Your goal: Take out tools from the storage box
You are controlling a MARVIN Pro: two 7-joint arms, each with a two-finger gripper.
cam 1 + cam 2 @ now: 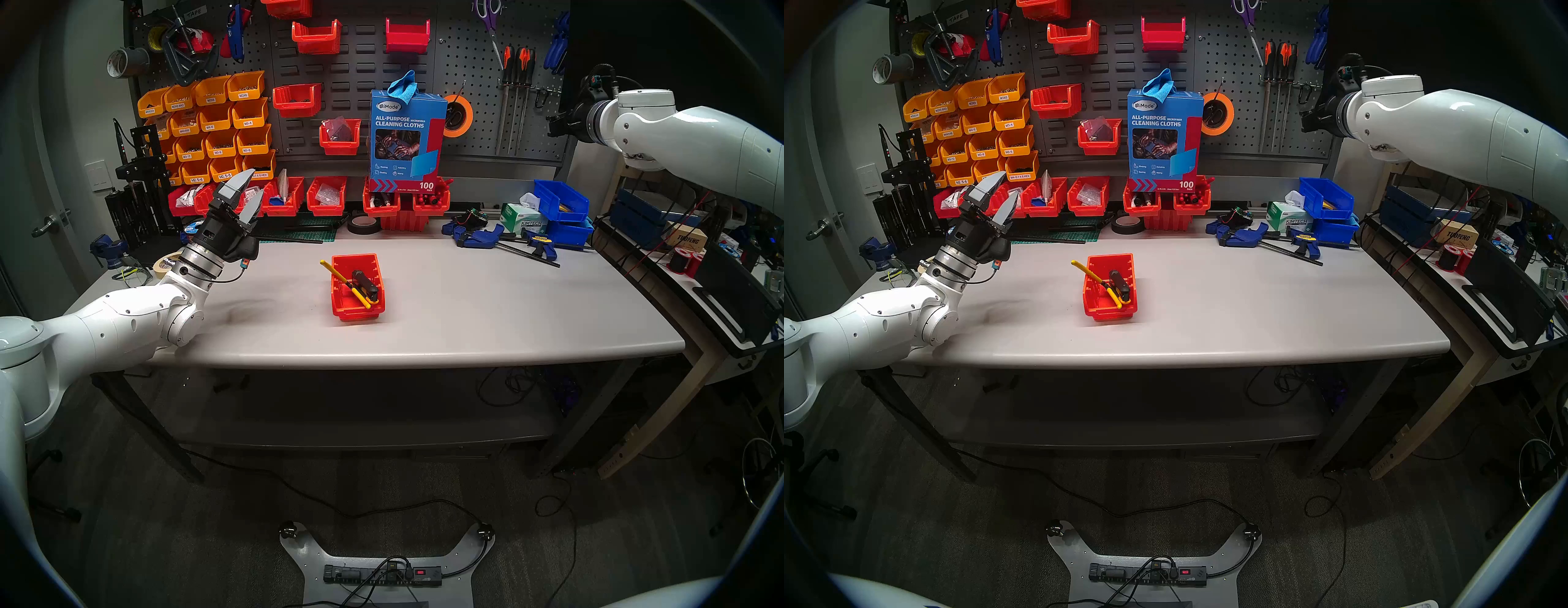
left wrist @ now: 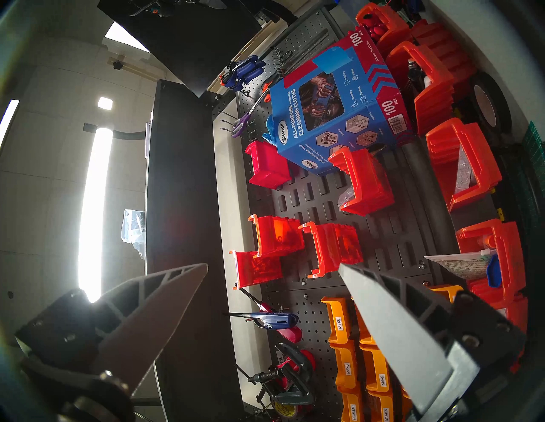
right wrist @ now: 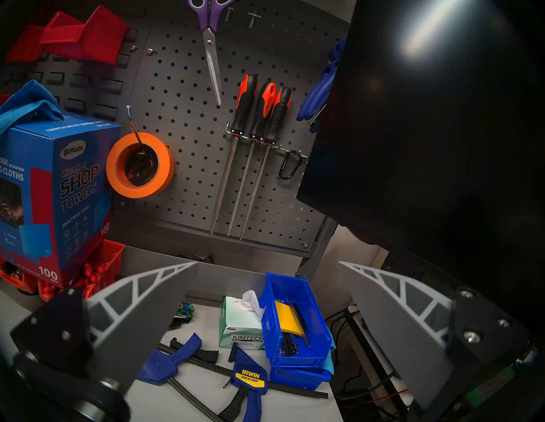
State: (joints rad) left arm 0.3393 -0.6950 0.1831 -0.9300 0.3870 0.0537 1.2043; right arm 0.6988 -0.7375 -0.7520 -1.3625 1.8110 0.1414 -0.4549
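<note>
The red-orange storage box stands near the middle of the grey table. Inside it lies a cutter with thin yellow handles, one handle sticking out over the far left rim. Beside it rests a black tool. My left gripper is open and empty, raised over the table's left back corner and pointing at the pegboard, well left of the box. My right gripper is open and empty, high at the right, facing the pegboard.
Blue clamps, stacked blue bins and a tissue box lie at the table's back right. A blue cleaning-cloth box stands on red bins along the back. A black tape roll sits there too.
</note>
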